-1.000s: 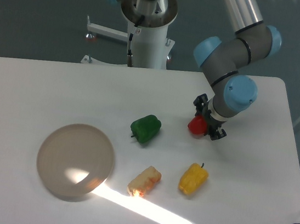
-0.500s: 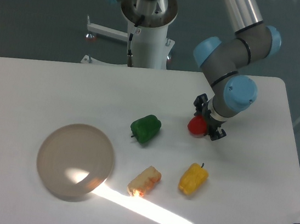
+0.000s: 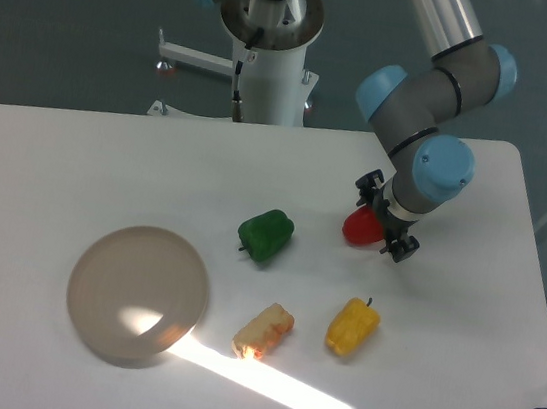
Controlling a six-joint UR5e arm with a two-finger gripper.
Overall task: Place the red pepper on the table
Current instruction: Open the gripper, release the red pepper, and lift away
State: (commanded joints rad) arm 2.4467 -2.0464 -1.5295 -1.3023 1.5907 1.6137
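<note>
The red pepper [image 3: 359, 228] rests on the white table [image 3: 460, 320] right of centre, near the far side. My gripper [image 3: 387, 218] stands over its right side, pointing down. The jaws are spread, one finger behind the pepper and one finger [image 3: 404, 252] in front to the right, with a small gap to the pepper's skin. Part of the pepper's right side is hidden by the gripper.
A green pepper [image 3: 266, 234] lies left of the red one. A yellow pepper [image 3: 351, 326] and a pale orange-tipped food piece [image 3: 264, 329] lie nearer the front. A round translucent beige plate [image 3: 137, 293] sits at the front left. The robot's base post [image 3: 270, 53] stands behind the table.
The jaws have spread a little and the gripper has shifted slightly right. The red pepper stays in place on the table, and more of it shows.
</note>
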